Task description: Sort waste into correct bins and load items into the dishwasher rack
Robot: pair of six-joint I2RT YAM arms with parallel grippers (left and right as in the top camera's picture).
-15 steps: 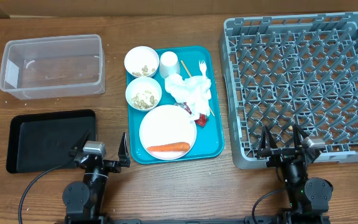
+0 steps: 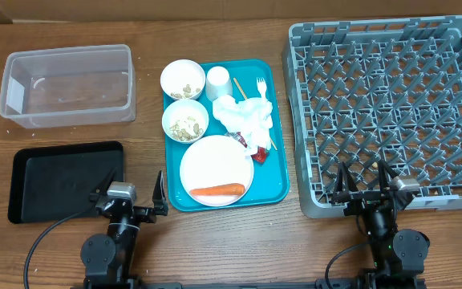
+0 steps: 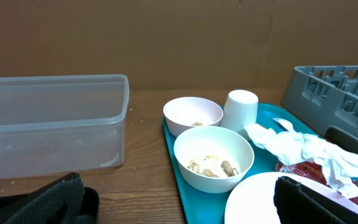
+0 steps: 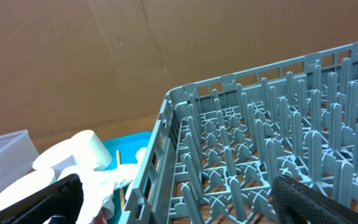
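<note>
The fingers [image 3: 55, 199] of the left gripper [image 2: 130, 195] stand wide apart and empty, just off the teal tray's [image 2: 273, 181] near-left corner. The right gripper [image 2: 365, 186] also gapes empty, off its near-right. On the teal tray lie the carrot [image 2: 217, 191] on the plate [image 2: 215, 160], napkins [image 2: 247, 116], red wrapper [image 2: 259, 151], two bowls [image 2: 179, 74] holding scraps [image 2: 187, 126], cup [image 2: 217, 82] and fork [image 2: 261, 88]. The clear tub [image 2: 66, 86] and black tray [image 2: 66, 181] sit left of the teal tray, and the dishwasher rack [image 2: 391, 112] sits right of it, all on the wooden table [image 2: 215, 241].
</note>
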